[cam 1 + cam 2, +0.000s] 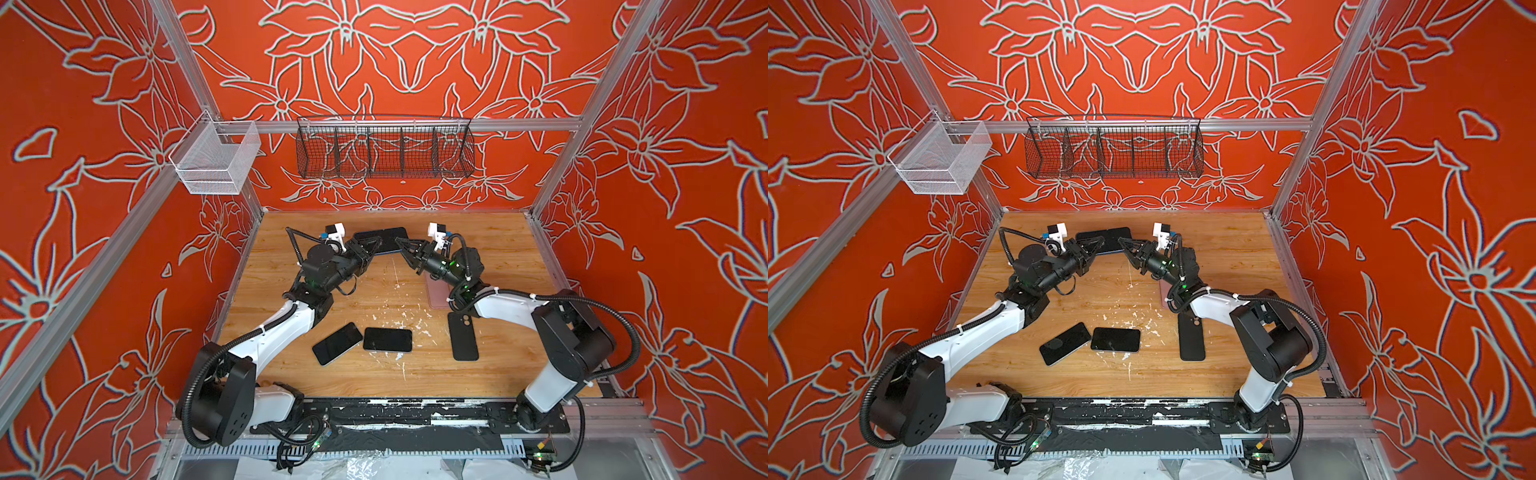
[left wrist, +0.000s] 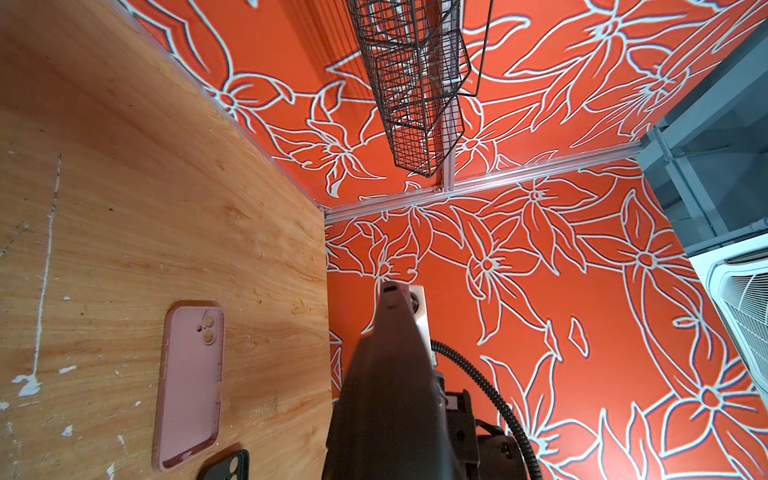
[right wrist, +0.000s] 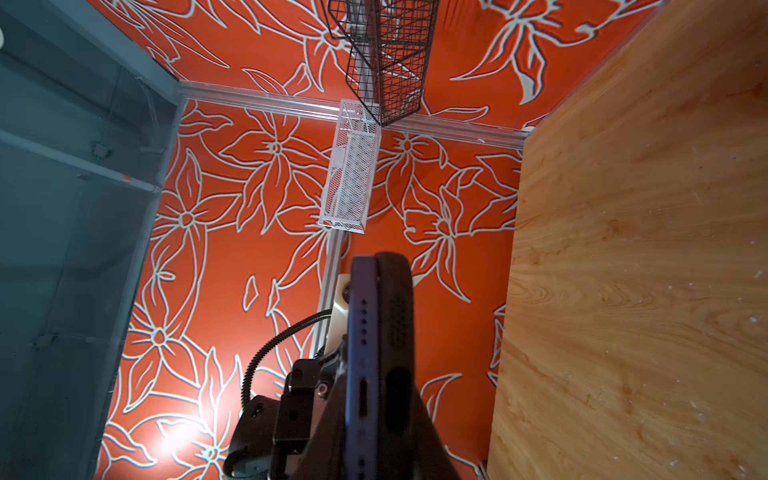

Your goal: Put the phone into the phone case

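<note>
black phone case [image 3: 397, 309] partly around dark-blue phone [image 3: 360, 332]; aloft

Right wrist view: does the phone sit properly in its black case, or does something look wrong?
Yes. The phone is not seated: its port edge lies bare beside the black case, whose cut-outs stand next to it instead of around it.

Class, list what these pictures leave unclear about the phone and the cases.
Right wrist view: only end edges of the phone and held case show; seating depth unclear.
Both top views: left gripper and right gripper cover their ends.
Left wrist view: the held pair is a dark blur at the lens; black case cut by the edge.
Top view: right arm hides most of the pink case.
</note>
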Robot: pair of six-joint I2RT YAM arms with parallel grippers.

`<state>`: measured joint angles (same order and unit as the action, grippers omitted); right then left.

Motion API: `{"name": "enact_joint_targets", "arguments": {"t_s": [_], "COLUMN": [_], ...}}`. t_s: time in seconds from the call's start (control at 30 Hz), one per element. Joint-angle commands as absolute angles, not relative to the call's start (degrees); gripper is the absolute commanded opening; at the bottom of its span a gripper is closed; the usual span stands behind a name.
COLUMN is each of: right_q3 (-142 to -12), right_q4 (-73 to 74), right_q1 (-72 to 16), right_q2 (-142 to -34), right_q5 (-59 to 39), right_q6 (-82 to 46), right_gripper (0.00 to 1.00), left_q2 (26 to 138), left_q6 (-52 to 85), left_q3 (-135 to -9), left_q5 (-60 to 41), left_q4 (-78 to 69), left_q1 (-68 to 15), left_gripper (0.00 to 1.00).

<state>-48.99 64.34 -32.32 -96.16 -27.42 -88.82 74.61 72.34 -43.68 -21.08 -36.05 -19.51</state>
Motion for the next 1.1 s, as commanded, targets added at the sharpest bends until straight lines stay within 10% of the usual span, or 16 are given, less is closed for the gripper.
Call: {"name": "enact_joint_targets", "arguments": {"t_s": [0.0, 0.43, 0.6, 1.07], "right_q3": [-46.89, -44.19, -42.39, -43.34], "right_q4": [65.42, 67.55, 66.65, 62.83], "right_q1": [-32.19, -32.36, -30.5, -28.35], "right_q2": [-97.19, -100.46, -97.34, -92.7], "right_q5": [-26.48, -25.94, -26.71, -30.19], "right_q6": [-88.68, -88.77, -87.98, -86.95], "right_gripper": [0.08, 0.0, 0.25, 0.34], "left_q2": [72.85, 72.89, 70.81, 69.96], "left_q6": [70.84, 70.13, 67.3, 66.21], "left_q3": [-44.82, -46.31, -45.04, -43.93], "left_q5": [-21.12, -21.87, -21.14, -21.36], "left_q4": [-40.38, -42.36, -38.91, -37.35], "left_q1": [-19.72, -19.78, -19.78, -19.78], "left_gripper": [0.0, 0.0, 0.0, 0.0]}}
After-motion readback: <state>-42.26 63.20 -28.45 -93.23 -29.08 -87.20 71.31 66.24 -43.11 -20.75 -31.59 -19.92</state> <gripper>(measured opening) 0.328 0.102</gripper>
